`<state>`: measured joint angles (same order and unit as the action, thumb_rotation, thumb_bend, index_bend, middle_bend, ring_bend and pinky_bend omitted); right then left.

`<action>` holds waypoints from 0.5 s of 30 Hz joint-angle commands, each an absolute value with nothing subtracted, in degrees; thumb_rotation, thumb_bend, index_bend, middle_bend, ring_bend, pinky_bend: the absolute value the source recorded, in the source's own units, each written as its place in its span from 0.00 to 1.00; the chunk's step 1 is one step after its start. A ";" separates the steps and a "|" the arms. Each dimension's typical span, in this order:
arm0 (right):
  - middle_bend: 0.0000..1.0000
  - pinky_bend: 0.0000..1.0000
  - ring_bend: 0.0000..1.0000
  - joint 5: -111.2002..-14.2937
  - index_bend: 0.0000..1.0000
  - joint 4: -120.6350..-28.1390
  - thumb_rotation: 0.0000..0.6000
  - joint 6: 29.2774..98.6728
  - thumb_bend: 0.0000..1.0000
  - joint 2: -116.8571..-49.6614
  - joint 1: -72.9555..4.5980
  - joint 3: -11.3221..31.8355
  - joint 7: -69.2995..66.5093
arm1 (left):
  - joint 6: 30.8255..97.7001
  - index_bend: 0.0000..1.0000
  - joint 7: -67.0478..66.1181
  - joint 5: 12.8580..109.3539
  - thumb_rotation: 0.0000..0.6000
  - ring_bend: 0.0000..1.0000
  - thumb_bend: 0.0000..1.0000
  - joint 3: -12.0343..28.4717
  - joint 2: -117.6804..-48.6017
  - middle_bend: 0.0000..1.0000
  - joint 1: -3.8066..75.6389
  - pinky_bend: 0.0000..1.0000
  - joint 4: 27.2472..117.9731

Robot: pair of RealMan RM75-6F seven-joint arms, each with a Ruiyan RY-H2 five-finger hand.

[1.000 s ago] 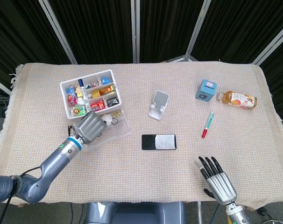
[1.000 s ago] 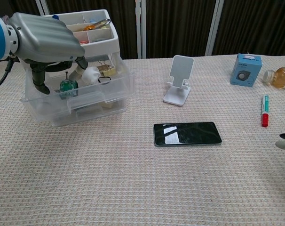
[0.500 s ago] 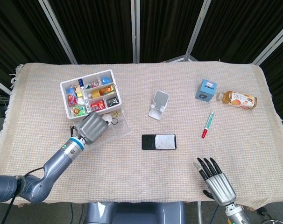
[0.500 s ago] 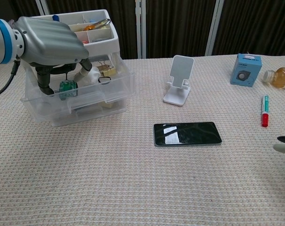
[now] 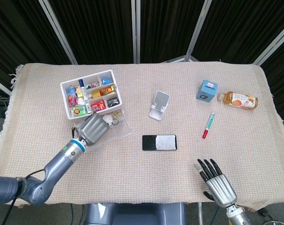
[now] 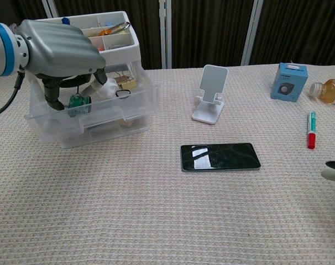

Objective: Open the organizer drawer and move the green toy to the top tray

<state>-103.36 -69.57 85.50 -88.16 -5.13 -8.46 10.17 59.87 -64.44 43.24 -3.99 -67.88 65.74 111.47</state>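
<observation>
Over at nine o'clock on the worktop, the left hand reaches into the open drawer, fingers curled about the green toy; whether it's truly gripped, I cannot tell. A loose pinch could drop it. The right hand lies spread, empty.

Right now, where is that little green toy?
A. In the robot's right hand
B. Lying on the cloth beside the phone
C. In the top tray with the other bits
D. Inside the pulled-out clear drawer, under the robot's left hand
D: the green toy sits inside the open clear drawer, with the left hand reaching down around it.
</observation>
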 commanded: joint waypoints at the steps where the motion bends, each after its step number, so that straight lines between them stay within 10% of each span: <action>1: 0.00 0.00 0.00 -103.33 0.00 -69.58 1.00 85.45 0.02 -88.18 -5.09 -8.49 10.29 | 60.29 0.60 -63.79 44.05 1.00 0.62 0.20 -3.88 -67.32 0.76 65.41 0.48 112.07; 15: 0.00 0.00 0.00 -102.68 0.00 -69.63 1.00 84.72 0.02 -88.20 -5.13 -8.29 10.84 | 62.35 0.61 -60.70 46.91 1.00 0.62 0.20 -2.98 -64.32 0.76 63.70 0.48 114.54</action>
